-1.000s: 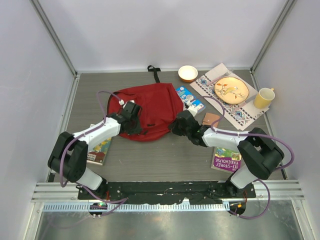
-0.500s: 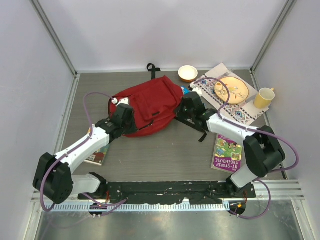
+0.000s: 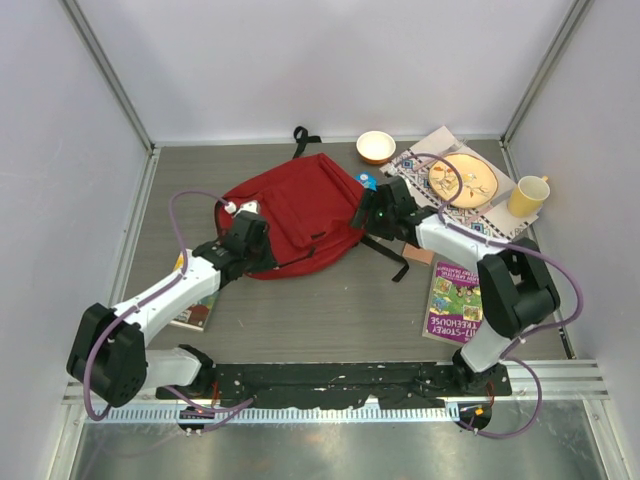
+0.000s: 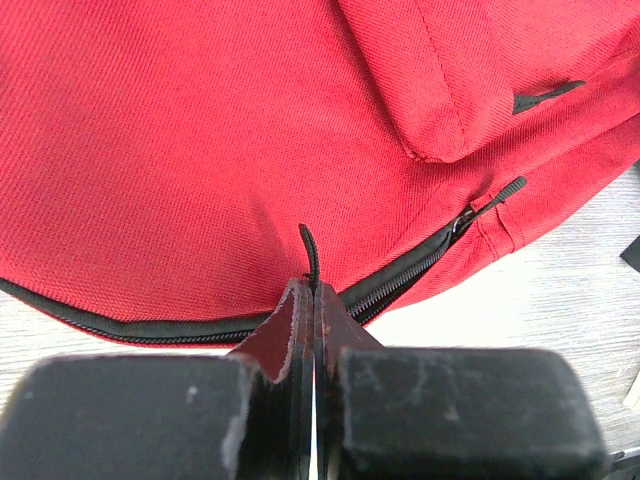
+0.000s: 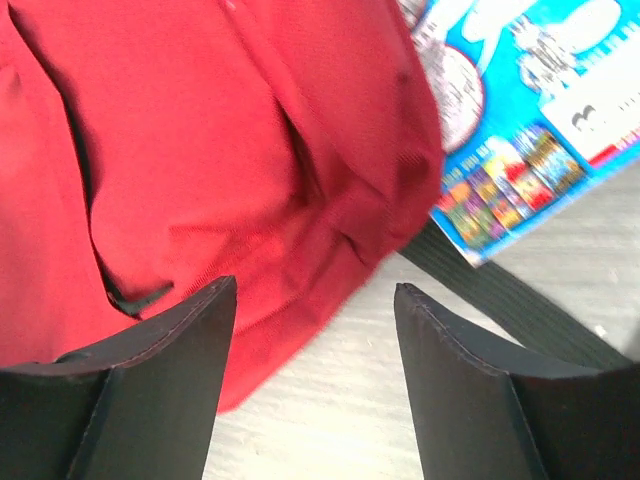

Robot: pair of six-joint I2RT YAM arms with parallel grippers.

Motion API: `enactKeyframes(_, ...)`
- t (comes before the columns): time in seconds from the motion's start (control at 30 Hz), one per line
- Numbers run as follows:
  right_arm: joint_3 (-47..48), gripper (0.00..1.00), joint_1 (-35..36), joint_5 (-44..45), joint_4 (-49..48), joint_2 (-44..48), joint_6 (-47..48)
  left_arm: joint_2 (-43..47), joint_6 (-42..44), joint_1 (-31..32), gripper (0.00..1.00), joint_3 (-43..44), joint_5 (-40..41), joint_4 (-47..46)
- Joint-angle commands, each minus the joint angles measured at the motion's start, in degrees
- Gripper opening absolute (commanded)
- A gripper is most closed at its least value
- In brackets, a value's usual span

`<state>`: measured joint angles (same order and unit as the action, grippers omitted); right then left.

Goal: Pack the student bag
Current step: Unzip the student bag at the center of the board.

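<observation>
The student bag (image 3: pixel 300 205) is a red backpack lying flat in the middle of the table. My left gripper (image 3: pixel 262 248) sits at its near left edge. In the left wrist view that gripper (image 4: pixel 313 292) is shut on the black zipper pull cord (image 4: pixel 311 250), just above the dark zipper (image 4: pixel 400 288). My right gripper (image 3: pixel 361 218) is at the bag's right edge. Its jaws (image 5: pixel 315 292) stand open over bare tabletop, holding nothing, with the red fabric (image 5: pixel 200 150) under the left finger and a black strap (image 5: pixel 510 300) by the right one.
A blue printed booklet (image 5: pixel 530 110) lies partly under the bag's right side. An orange bowl (image 3: pixel 376 146), a plate (image 3: pixel 463 179) on a patterned mat and a yellow mug (image 3: pixel 528 195) stand at the back right. A purple book (image 3: pixel 455 300) lies near right, another book (image 3: pixel 195 305) near left.
My right gripper has opened and let go of the bag after carrying its right side toward the back. The bag's right side now lies slightly farther back. My left gripper stays shut on the cord.
</observation>
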<state>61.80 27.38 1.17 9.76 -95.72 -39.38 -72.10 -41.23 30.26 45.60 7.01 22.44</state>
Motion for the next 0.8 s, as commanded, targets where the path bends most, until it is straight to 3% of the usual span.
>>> enactKeyframes(0.0,-5.8,0.71,-0.6,-2.5,2.4,9.4,-2.8,-0.6,-2.0,0.1,0.00,1.2,-1.7,-3.7)
enactKeyframes(0.1,-12.2,0.71,-0.4,-9.7,-0.4,14.4,-8.4,-0.5,-1.9,0.1,0.00,1.9,-2.2,-3.8)
enactKeyframes(0.23,-19.3,0.71,2.1,-18.8,-16.5,17.1,-20.8,-0.5,-1.6,0.4,0.00,2.2,-3.4,-4.1)
enactKeyframes(0.43,-17.2,0.71,12.1,-14.2,-22.5,12.6,-34.3,0.2,-1.2,1.6,0.00,2.2,-3.3,-4.1)
enactKeyframes(0.77,-14.9,0.69,15.8,-16.2,-29.4,0.2,-45.9,1.3,-1.0,3.7,0.00,1.9,-2.8,-3.5)
